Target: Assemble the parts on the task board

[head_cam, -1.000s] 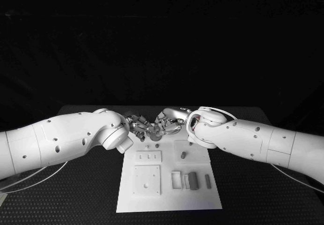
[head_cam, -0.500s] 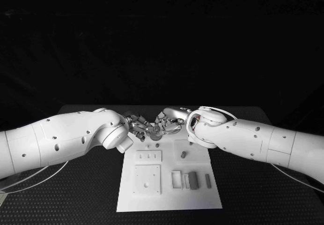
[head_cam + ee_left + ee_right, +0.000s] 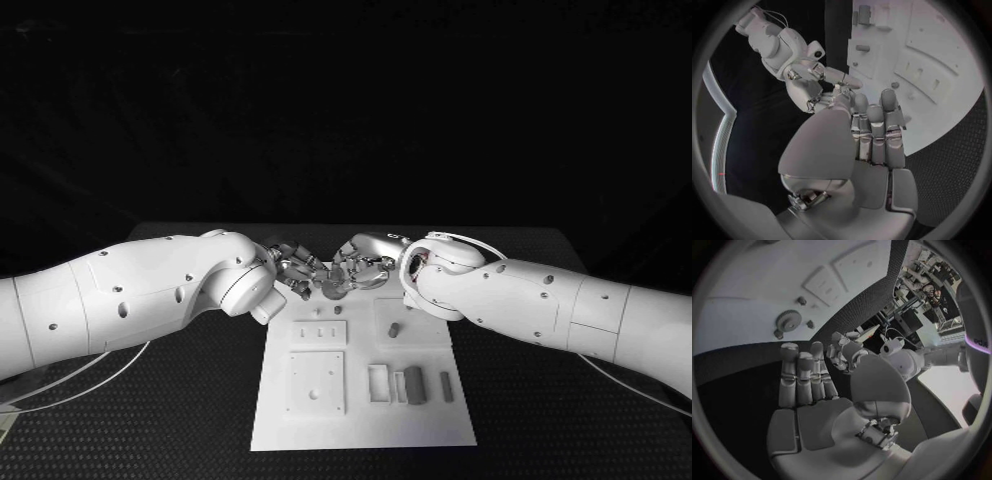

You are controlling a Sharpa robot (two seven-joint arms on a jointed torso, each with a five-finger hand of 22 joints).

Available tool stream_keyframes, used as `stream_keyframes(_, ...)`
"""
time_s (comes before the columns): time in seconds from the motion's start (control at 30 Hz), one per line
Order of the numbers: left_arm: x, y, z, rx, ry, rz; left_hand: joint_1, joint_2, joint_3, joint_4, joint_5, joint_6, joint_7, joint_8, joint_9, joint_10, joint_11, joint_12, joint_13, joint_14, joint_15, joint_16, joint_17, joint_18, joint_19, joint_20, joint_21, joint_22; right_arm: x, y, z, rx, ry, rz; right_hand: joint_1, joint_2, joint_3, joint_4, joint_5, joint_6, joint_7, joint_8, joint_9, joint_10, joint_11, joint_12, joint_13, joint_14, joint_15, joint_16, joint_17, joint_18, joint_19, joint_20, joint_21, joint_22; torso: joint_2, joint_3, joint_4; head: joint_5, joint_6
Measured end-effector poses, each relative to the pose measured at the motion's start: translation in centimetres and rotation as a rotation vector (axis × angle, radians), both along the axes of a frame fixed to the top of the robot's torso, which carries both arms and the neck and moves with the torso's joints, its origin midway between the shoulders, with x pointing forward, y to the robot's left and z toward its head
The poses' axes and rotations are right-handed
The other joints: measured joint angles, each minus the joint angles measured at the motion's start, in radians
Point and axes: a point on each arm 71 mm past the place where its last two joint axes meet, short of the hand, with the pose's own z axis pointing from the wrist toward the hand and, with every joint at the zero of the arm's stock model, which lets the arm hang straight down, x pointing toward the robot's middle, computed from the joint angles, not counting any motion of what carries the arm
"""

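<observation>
Both robot hands, left (image 3: 296, 268) and right (image 3: 361, 265), fingertips together at task board (image 3: 361, 420) far edge, grasp indiscernible.

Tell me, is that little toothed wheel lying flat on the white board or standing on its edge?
Lying flat. In the right wrist view the gear shows its round toothed face resting on the white board, untouched by either hand.

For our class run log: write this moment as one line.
left hand: meets right hand above task board far edge | held part: unclear | grey parts: on board
</observation>
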Motion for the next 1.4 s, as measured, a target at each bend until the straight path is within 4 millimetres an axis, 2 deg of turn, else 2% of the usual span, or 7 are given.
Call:
stream_keyframes(0.17, 0.0, 0.3, 0.0, -0.001, 0.003, 0.003, -0.002, 0.002, 0.000, 0.000, 0.002, 0.000, 0.000, 0.000, -0.002, 0.001, -0.001, 0.000, 0.001, 0.000, 0.000, 0.004, 0.000, 0.000, 0.000, 0.000, 0.000, 0.000, 0.5, -1.4, 0.1, 0.008, -0.016, -0.040, 0.006, -0.017, -0.006, -0.007, 0.000, -0.119, 0.032, -0.049, -0.026, -0.055, 0.041, 0.002, -0.002, -0.046, 0.040, -0.007, 0.001, 0.000, -0.026, 0.023, -0.009, 0.000, 0.000, -0.0006, -0.0004, 0.004, -0.003)
stream_keyframes(0.8, 0.2, 1.1, -0.3, 0.031, 0.041, -0.018, -0.016, 0.016, 0.000, -0.001, 0.006, 0.004, -0.004, 0.000, -0.006, 0.003, -0.004, 0.007, 0.007, 0.003, -0.003, 0.015, -0.003, 0.000, 0.005, -0.001, 0.002, 0.000, 1.6, -7.3, 0.7, 0.074, -0.063, -0.187, 0.011, -0.022, -0.014, 0.001, 0.000, -0.128, 0.038, -0.037, -0.026, -0.066, 0.044, 0.034, -0.009, -0.056, 0.042, 0.011, 0.002, 0.000, -0.028, 0.025, -0.011, 0.000, -0.001, 0.0013, -0.0031, 0.013, -0.002)
stream_keyframes(1.1, 0.1, 1.3, -1.0, 0.108, 0.058, -0.035, -0.134, 0.020, -0.018, -0.019, 0.190, 0.037, -0.037, 0.000, -0.062, 0.032, -0.022, 0.066, 0.050, 0.025, -0.025, 0.097, 0.010, 0.000, 0.030, -0.017, 0.092, 0.000, 2.9, -10.7, 3.2, 0.234, -0.068, -0.322, 0.011, -0.022, -0.017, 0.004, 0.000, -0.125, 0.037, -0.036, -0.026, -0.066, 0.043, 0.034, -0.014, -0.056, 0.042, 0.011, -0.001, 0.000, -0.028, 0.025, -0.011, 0.000, 0.000, 0.0015, -0.0048, 0.020, -0.008)
stream_keyframes(1.13, 0.1, 1.4, -1.0, 0.116, 0.058, -0.036, -0.181, 0.023, -0.015, -0.034, 0.193, 0.040, -0.039, 0.002, -0.059, 0.037, -0.027, 0.070, 0.053, 0.029, -0.029, 0.104, 0.007, 0.000, 0.028, -0.022, 0.105, 0.000, 3.0, -11.0, 3.5, 0.247, -0.067, -0.332, 0.011, -0.022, -0.017, 0.004, 0.000, -0.125, 0.037, -0.036, -0.026, -0.068, 0.042, 0.034, -0.014, -0.056, 0.042, 0.011, -0.001, 0.000, -0.028, 0.025, -0.011, 0.000, 0.000, 0.0014, -0.0048, 0.020, -0.009)
stream_keyframes(1.27, 0.0, 1.5, -1.0, 0.148, 0.062, -0.042, -0.454, 0.038, 0.218, -0.343, 0.184, 0.044, -0.044, 0.006, -0.009, 0.043, -0.028, 0.073, 0.055, 0.032, -0.032, 0.120, -0.016, 0.000, 0.026, -0.027, 0.145, 0.000, 3.6, -12.0, 4.8, 0.292, -0.067, -0.373, 0.011, -0.022, -0.020, 0.006, 0.000, -0.125, 0.037, -0.036, -0.026, -0.072, 0.038, 0.034, -0.020, -0.060, 0.038, 0.011, -0.005, 0.000, -0.030, 0.026, -0.011, 0.000, -0.001, 0.0009, -0.0042, 0.020, -0.016)
stream_keyframes(1.33, 0.0, 1.5, -1.1, 0.163, 0.067, -0.050, -0.542, 0.047, 0.271, -0.401, 0.183, 0.045, -0.044, 0.008, 0.150, 0.044, -0.029, 0.075, 0.055, 0.032, -0.032, 0.124, -0.025, 0.000, 0.026, -0.028, 0.154, 0.000, 3.9, -12.5, 5.1, 0.307, -0.063, -0.392, 0.011, -0.022, -0.020, 0.006, 0.000, -0.125, 0.037, -0.035, -0.026, -0.073, 0.037, 0.034, -0.023, -0.062, 0.036, 0.011, -0.006, 0.000, -0.030, 0.026, -0.011, 0.000, -0.001, 0.0011, -0.0035, 0.019, -0.019)
stream_keyframes(1.4, -0.1, 1.3, -1.4, 0.176, 0.073, -0.058, -0.572, 0.052, 0.307, -0.437, 0.182, 0.045, -0.044, 0.008, 0.164, 0.046, -0.031, 0.077, 0.055, 0.034, -0.034, 0.124, -0.029, 0.000, 0.028, -0.029, 0.156, 0.000, 4.1, -12.9, 5.3, 0.316, -0.059, -0.407, 0.011, -0.022, -0.020, 0.006, 0.000, -0.125, 0.037, -0.033, -0.026, -0.073, 0.037, 0.034, -0.023, -0.063, 0.035, 0.011, -0.006, 0.000, -0.030, 0.027, -0.011, 0.000, -0.001, 0.0011, -0.0029, 0.018, -0.022)
